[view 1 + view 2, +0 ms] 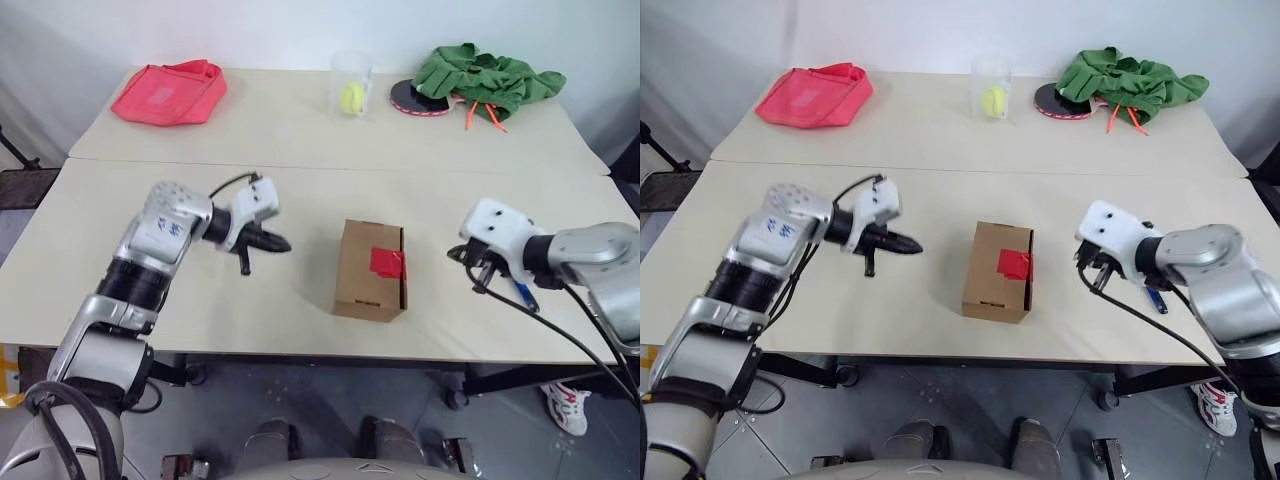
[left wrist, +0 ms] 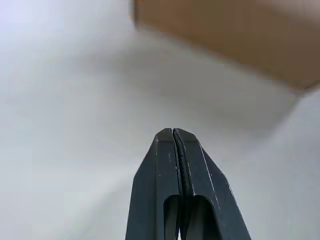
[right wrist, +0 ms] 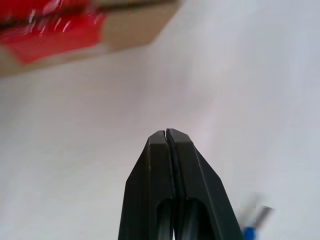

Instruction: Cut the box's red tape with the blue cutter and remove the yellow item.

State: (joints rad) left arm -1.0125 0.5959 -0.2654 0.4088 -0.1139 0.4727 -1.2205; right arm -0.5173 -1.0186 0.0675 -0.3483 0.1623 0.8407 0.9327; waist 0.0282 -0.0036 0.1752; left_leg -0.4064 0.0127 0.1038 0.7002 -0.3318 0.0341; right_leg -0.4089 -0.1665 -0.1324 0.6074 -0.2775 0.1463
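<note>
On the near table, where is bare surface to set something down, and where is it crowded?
Bare: the stretch between the left gripper and the box, and the strip behind the box up to the table seam. Tighter: between the box and the right gripper, where the blue cutter lies.

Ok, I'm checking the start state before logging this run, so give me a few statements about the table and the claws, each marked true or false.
1. The box is shut, with the red tape across its seam. True.
2. The left claw holds the blue cutter. False: it is shut on nothing; the blue cutter lies on the table by the right arm.
3. The right claw is shut and empty. True.
4. The clear cup stands on the box. False: it stands at the far side of the table, between the red bag and the green cloth.
</note>
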